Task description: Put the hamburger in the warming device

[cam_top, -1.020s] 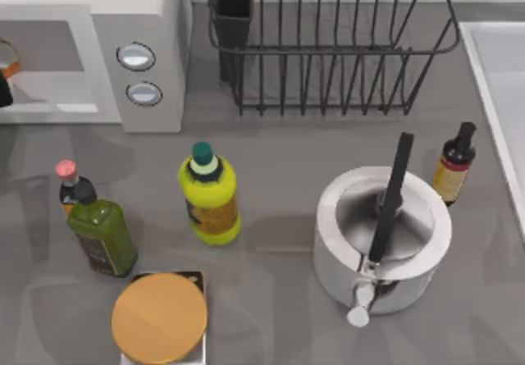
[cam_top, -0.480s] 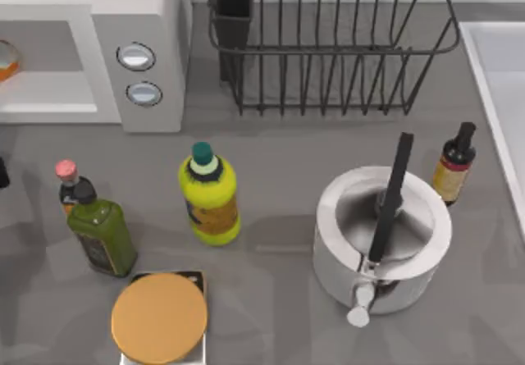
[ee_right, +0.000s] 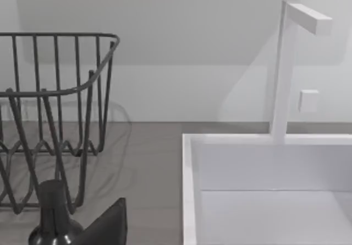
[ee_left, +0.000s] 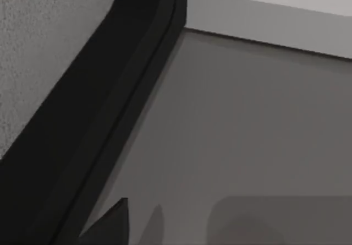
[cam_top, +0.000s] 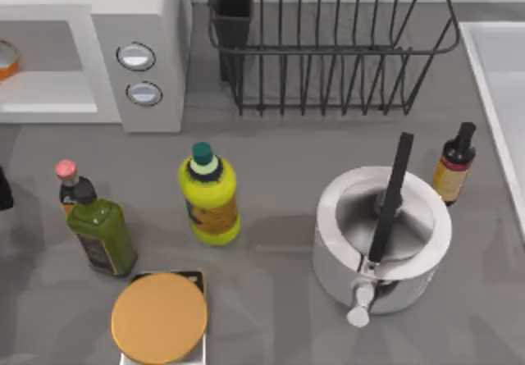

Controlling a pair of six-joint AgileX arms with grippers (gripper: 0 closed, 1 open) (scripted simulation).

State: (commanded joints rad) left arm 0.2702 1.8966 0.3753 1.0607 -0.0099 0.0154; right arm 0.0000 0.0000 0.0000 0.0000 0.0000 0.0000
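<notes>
Start at your left gripper [cam_top: 3, 191], a dark shape at the table's left edge, in front of the microwave; you cannot tell from these views how it is set. Its wrist view takes in bare grey tabletop [ee_left: 247, 146] and a black slanted band, likely the microwave's door edge. The small round orange-brown hamburger with its pale rim [cam_top: 6, 57] sits inside the open cavity of the big boxy white-grey microwave with two round silver knobs [cam_top: 139, 74], at the table's far left corner. Judged from that, the placing looks done and the step in hand is clearing away; if the door is to be shut, your next move calls for a push on it without grazing the cavity. Keep clear of the dark green glass bottle [cam_top: 100, 234] and the red-capped bottle [cam_top: 67, 180] near the left edge. Open room lies along the front left corner, left of the flat orange disc on its square base [cam_top: 159, 317]. Your right arm is parked beside the white sink [ee_right: 264, 190].
</notes>
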